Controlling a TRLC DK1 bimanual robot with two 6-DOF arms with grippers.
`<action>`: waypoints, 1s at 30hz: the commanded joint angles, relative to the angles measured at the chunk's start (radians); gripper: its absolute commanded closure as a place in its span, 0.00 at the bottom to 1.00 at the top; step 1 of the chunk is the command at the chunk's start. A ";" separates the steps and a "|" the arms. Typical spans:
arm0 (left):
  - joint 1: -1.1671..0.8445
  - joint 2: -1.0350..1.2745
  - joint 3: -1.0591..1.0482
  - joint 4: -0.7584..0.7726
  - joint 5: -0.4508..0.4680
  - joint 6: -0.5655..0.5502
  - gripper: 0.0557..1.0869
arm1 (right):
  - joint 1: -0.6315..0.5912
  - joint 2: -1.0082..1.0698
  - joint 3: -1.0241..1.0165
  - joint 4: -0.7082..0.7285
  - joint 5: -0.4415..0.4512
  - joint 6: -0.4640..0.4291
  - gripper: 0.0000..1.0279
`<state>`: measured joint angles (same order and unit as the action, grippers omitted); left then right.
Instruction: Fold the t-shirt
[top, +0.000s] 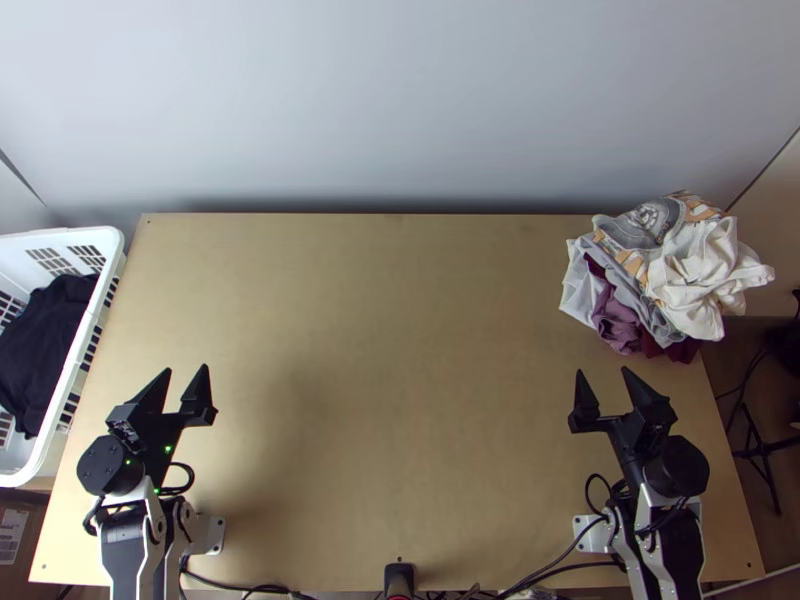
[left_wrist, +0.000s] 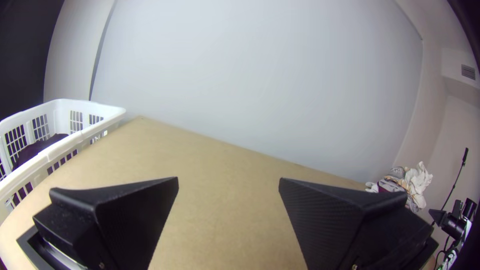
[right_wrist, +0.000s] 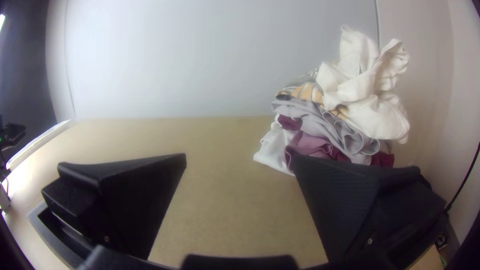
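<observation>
Left end effector (top: 186, 368), right end effector (top: 602, 371): both open, wide desk (top: 400, 330) stretch between. Garment pile (top: 650, 275) at far right corner; laundry basket (top: 112, 262) along left edge.

basket (top: 111, 236) and dark cloth (top: 45, 340) cut off by top view's left edge. clothes pile (top: 690, 265): lower layers partly hidden.

"Silver-white, that left arm (top: 152, 515), wasn't it?"
"Yes, with black joints (top: 103, 465) and tiny green lights (top: 168, 449)."
"And the right arm (top: 640, 500)?"
"Pale too, with a looping black cable (top: 588, 489) and wedge-shaped black fingers (right_wrist: 335, 200)."
</observation>
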<state>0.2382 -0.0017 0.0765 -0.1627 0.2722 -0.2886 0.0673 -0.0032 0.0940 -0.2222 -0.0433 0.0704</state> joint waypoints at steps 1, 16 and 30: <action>0.000 0.000 0.000 0.000 0.001 0.000 0.05 | 0.000 0.000 0.000 0.000 0.000 0.000 0.04; 0.000 0.000 0.000 0.000 0.001 0.000 0.05 | 0.000 0.000 0.001 0.001 0.000 0.000 0.04; -0.033 0.000 0.000 0.000 0.001 0.000 0.05 | 0.000 0.000 0.001 0.000 0.000 0.000 0.04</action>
<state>0.2138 -0.0017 0.0765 -0.1627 0.2722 -0.2886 0.0673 -0.0032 0.0940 -0.2222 -0.0433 0.0704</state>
